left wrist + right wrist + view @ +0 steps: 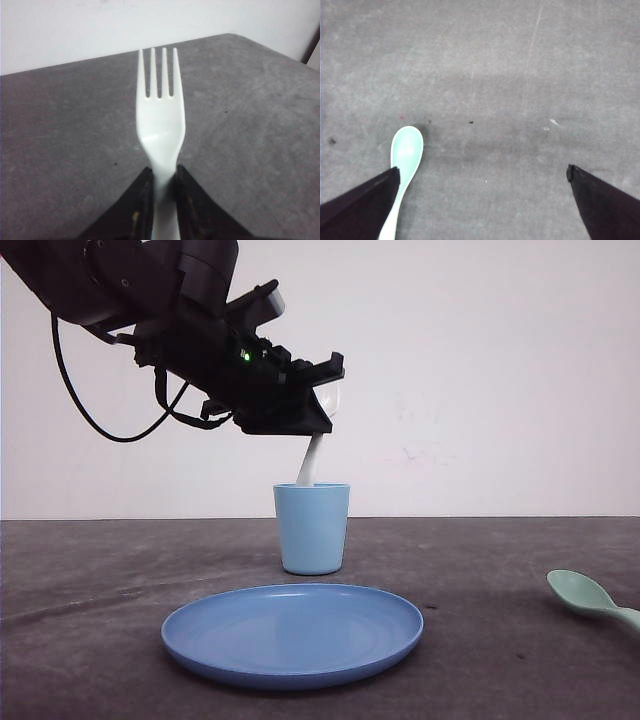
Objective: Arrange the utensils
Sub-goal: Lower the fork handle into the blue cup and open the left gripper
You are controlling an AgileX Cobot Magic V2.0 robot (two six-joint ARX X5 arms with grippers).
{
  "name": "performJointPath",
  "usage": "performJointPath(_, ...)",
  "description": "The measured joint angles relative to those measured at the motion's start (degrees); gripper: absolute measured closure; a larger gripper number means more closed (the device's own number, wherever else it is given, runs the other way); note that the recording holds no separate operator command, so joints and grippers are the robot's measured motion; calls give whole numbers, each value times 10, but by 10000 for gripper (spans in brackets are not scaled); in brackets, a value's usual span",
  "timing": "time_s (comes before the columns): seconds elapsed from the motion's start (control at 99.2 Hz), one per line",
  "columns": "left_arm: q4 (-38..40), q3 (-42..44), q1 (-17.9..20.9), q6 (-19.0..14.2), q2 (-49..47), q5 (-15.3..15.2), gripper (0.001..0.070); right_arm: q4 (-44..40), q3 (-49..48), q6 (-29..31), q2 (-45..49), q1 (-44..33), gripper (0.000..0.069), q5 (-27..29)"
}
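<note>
Overhead, the left tool (325, 405) pinches the fork (161, 125) above the cup (312, 528), while the right tool (482, 175) gapes wide beside the spoon (405, 160).

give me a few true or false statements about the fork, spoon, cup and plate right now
1. The left gripper has its fingers shut on the white fork. True.
2. The fork is held above the light blue cup, its handle end pointing down at the cup mouth. True.
3. The mint-green spoon lies on the blue plate. False: it lies on the grey table, right of the plate.
4. The right gripper is shut on the spoon. False: its fingers are wide apart, the spoon lying on the table beside one of them.
5. The cup lies tipped over on the plate. False: it stands upright behind the plate.
</note>
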Motion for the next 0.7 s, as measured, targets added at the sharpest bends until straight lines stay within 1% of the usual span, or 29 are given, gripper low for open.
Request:
performJointPath(0.242,5,0,-1,1,28,0,672,0,0,0,0,0,11,0)
performJointPath(0.353,-8,0,-4,1,37,0,672,0,0,0,0,0,11,0)
performJointPath(0.615,-20,0,-9,14,37,0,671,0,0,0,0,0,11,0)
performJointPath(0.696,-20,0,-9,16,37,0,649,0,0,0,0,0,11,0)
